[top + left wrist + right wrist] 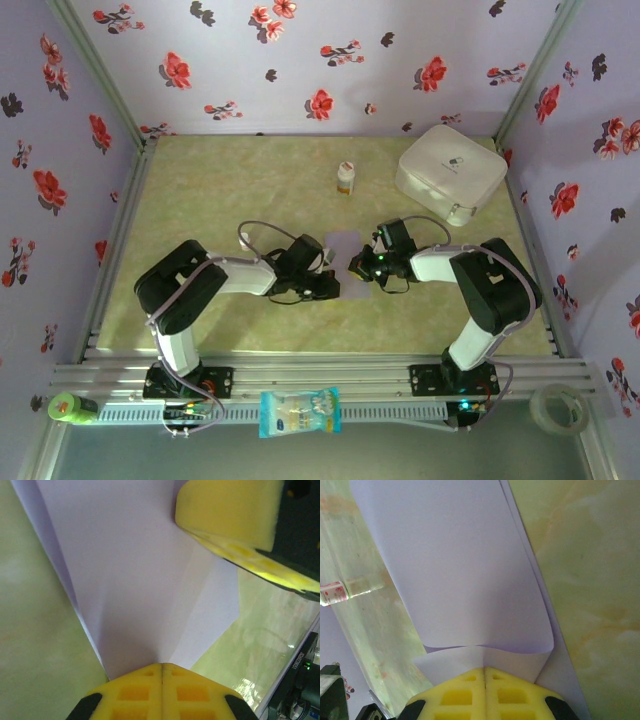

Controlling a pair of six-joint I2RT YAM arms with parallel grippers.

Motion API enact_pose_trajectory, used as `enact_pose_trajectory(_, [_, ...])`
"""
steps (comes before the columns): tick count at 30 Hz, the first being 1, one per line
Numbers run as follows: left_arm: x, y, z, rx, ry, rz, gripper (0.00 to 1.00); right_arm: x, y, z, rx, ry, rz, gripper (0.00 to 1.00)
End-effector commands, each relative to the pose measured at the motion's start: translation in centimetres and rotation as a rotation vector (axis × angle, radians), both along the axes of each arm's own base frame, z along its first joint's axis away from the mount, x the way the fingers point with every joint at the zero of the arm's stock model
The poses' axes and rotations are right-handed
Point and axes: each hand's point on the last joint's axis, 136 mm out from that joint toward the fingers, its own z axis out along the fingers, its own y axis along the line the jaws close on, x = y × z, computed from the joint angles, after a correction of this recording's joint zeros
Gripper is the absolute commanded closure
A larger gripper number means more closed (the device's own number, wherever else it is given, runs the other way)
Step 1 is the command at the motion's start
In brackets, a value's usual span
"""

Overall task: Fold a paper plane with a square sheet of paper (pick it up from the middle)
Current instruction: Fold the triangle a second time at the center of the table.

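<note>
While it is pinched from two sides, the pale lavender square sheet of paper sits near the middle of the marbled yellow-green bench, between the two arms and already partly folded. The left wrist view shows creases converging at its near end. The right wrist view shows an upper layer curled over a lower one, with more edges stacked along one side. It is no dart yet; the folding looks roughly midway.

The left tool has its yellow foam fingers pressed flat together on the spot where the creases meet. This probably anchors the sheet so it cannot slide while the other side is worked. The right tool is likewise clamped on the sheet, apparently on the lower layer just beneath the curled flap. Seen from the left wrist camera, it hangs over the far part of the paper. Gripping from opposite sides likely keeps the thin paper taut and its layers aligned — a slack hold would let a crease wander. Whether the sheet is lifted or resting on the bench cannot be told for certain.

Further out, a small white bottle stands upright behind the sheet. A white rounded-square case lies toward the far right corner, well apart. A blue-white snack packet rests on the near rail — all outside the working area.
</note>
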Motion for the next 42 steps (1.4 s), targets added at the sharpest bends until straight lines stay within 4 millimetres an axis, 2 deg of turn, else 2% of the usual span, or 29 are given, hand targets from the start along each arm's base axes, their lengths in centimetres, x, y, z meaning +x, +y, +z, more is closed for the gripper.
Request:
enact_pose_trajectory(1, [-2.3,1.5,-0.6,0.069,0.052,-0.039,1.00,-2.2,-3.3,-3.9,-0.175,0.106,-0.052,1.00])
enact_pose_trajectory(9, [-2.5,1.5,0.4,0.084,0.033,-0.079,1.00,-2.1,-3.2,-3.8,-0.172,0.105,-0.053,1.00])
enact_pose_trajectory(16, [-0.4,-0.3,5.3,-0.040,-0.099,-0.071,0.99,-2.0,-3.1,-3.5,-0.163,0.101,-0.052,1.00])
enact_pose_trajectory(19, [0.9,-0.7,5.7,-0.053,-0.113,-0.046,0.99,-1.9,-3.0,-3.4,-0.157,0.099,-0.053,1.00])
enact_pose_trajectory(26, [2.8,-1.8,3.6,-0.033,-0.099,-0.022,0.99,-1.9,-2.8,-3.4,-0.148,0.099,-0.048,1.00])
enact_pose_trajectory(31, [3.0,-1.3,0.9,0.029,-0.081,-0.007,1.00,-1.7,-2.6,-3.1,-0.134,0.092,-0.048,1.00])
enact_pose_trajectory(37, [0.8,1.0,-2.8,0.130,-0.006,0.001,1.00,-0.8,-1.7,-1.6,-0.085,0.051,-0.038,1.00])
enact_pose_trajectory(42, [-1.5,2.6,-4.9,0.198,0.018,-0.016,1.00,0.7,-0.9,1.7,-0.042,-0.038,-0.016,1.00])
